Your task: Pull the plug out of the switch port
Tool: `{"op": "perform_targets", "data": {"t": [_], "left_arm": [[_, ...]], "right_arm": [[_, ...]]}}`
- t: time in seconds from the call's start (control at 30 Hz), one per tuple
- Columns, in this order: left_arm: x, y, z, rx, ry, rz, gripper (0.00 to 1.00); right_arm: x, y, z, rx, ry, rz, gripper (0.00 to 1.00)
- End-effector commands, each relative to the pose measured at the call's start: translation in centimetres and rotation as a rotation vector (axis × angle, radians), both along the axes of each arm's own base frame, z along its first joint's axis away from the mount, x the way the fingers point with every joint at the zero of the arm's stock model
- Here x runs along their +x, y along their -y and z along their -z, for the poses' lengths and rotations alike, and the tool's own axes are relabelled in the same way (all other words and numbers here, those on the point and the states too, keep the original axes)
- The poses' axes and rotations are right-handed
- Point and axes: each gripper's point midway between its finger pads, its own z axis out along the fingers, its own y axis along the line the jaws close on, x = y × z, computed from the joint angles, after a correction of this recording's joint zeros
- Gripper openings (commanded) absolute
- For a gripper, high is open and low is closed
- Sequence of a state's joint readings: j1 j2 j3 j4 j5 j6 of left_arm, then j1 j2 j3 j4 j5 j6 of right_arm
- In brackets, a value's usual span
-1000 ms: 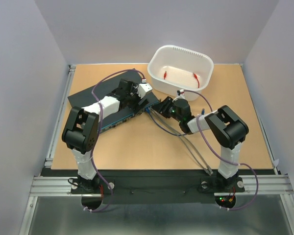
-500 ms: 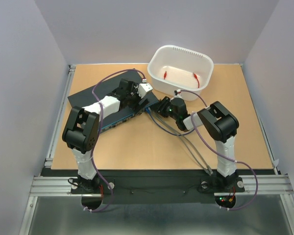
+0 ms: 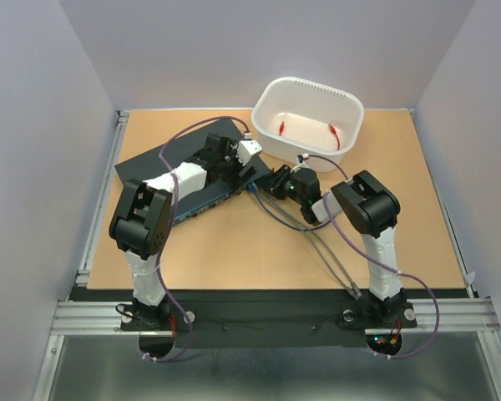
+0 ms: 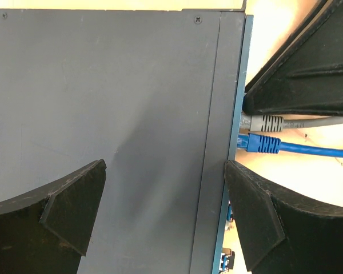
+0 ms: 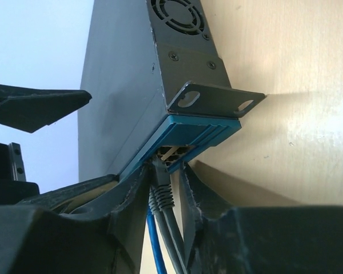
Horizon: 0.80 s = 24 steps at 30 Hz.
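The switch (image 3: 169, 164) is a flat dark box lying aslant at the table's back left; its blue port edge (image 5: 194, 132) faces my right arm. A grey plug (image 5: 163, 193) sits in a port, and a blue plug (image 4: 260, 143) sits next to it. My right gripper (image 5: 167, 171) straddles the grey plug. Its left finger is against the plug, and a narrow gap remains at its right finger. My left gripper (image 4: 166, 171) is wide open over the switch (image 4: 131, 114), one finger on the top and the other past the blue edge.
A white tub (image 3: 347, 104) with two small red items stands at the back right, just behind the right gripper (image 3: 265, 184). Grey cables (image 3: 317, 242) run from the ports across the table to the near edge; a blue one curves right, under the right arm. Purple arm cables loop above both arms.
My right arm has pushed left toward the switch's port edge and its jaws have narrowed around the grey plug. The left gripper has stayed on the switch.
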<state>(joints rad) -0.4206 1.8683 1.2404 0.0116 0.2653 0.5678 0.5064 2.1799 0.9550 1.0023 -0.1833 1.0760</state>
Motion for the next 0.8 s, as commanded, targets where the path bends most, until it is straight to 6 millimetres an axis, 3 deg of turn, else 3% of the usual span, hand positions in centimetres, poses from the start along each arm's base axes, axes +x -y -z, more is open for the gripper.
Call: {"op": "perform_targets", "data": {"t": [0.0,0.17,0.27,0.53,0.77], "left_arm": [[-0.4,-1.3,3.8,0.102,-0.053,-0.023,0.96],[-0.7,-1.4,4.7,0.113,-0.069,-0.020,0.96],[-0.8,-1.5,5.2,0.122,-0.075,-0.016,0.96],[-0.6,-1.4,5.5,0.118,-0.083,-0.024,0.96],[-0.3,-1.6,5.1,0.121,-0.071,-0.033,0.96]], "right_arm": [[1.6,0.5,-0.8,0.037,0.041,0.036,0.28],[1.6,0.6,-1.0,0.038,0.048,0.040,0.18],[1.5,0.9,-0.6,0.036,0.042,0.050,0.01],[-0.6,2.7,0.4,-0.025,0.025,0.063,0.00],[-2.9,3.8,0.0,-0.073,0.041,0.036,0.01]]}}
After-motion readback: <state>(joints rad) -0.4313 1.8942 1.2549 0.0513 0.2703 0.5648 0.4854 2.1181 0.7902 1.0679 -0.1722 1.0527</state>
